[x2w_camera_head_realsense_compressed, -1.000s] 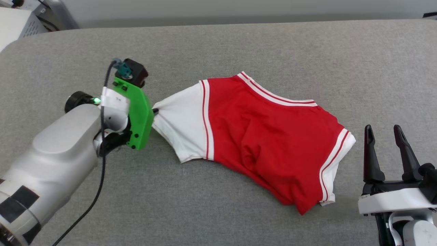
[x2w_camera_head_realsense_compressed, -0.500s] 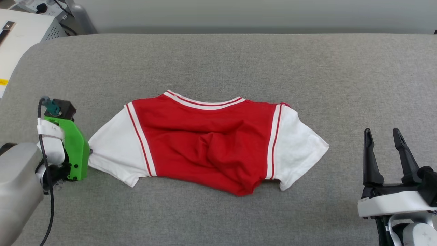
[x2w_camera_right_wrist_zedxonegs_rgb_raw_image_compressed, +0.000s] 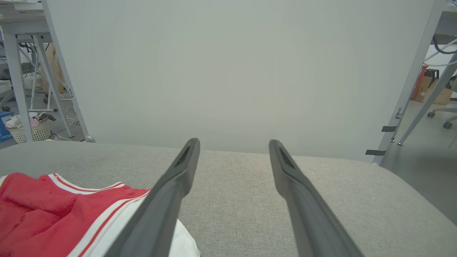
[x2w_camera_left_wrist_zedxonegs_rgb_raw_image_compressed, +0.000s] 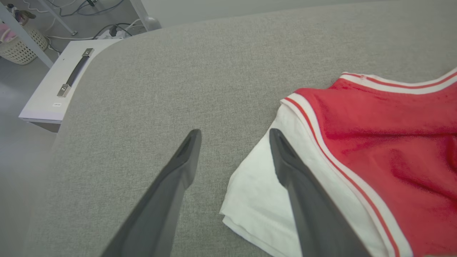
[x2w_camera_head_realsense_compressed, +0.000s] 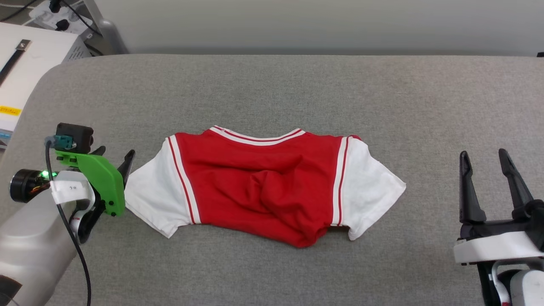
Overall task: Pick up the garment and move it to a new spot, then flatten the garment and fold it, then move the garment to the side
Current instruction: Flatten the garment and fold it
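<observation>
The garment (x2w_camera_head_realsense_compressed: 259, 187), a red jersey T-shirt with white sleeves and striped trim, lies spread on the grey table (x2w_camera_head_realsense_compressed: 297, 85), collar toward the far side and its body bunched in the middle. My left gripper (x2w_camera_head_realsense_compressed: 114, 154) stands open just left of the left white sleeve, holding nothing. In the left wrist view the left gripper (x2w_camera_left_wrist_zedxonegs_rgb_raw_image_compressed: 234, 134) has one finger over the sleeve's edge of the garment (x2w_camera_left_wrist_zedxonegs_rgb_raw_image_compressed: 375, 142) and the other over bare cloth-covered table. My right gripper (x2w_camera_head_realsense_compressed: 483, 154) is open and empty at the lower right, apart from the right sleeve. The right wrist view has the right gripper (x2w_camera_right_wrist_zedxonegs_rgb_raw_image_compressed: 232, 142) beside the garment (x2w_camera_right_wrist_zedxonegs_rgb_raw_image_compressed: 43, 210).
A white cabinet (x2w_camera_head_realsense_compressed: 25, 63) with a dark handle stands off the table's rounded far-left corner, with cables behind it. A wicker basket (x2w_camera_left_wrist_zedxonegs_rgb_raw_image_compressed: 21, 50) sits on the floor beyond. A pale panel (x2w_camera_right_wrist_zedxonegs_rgb_raw_image_compressed: 232, 71) rises behind the table's far edge.
My left gripper pulled the left sleeve outward, straightening the garment, then opened and let the sleeve go. The head camera has shifted. The right gripper has stayed open.
</observation>
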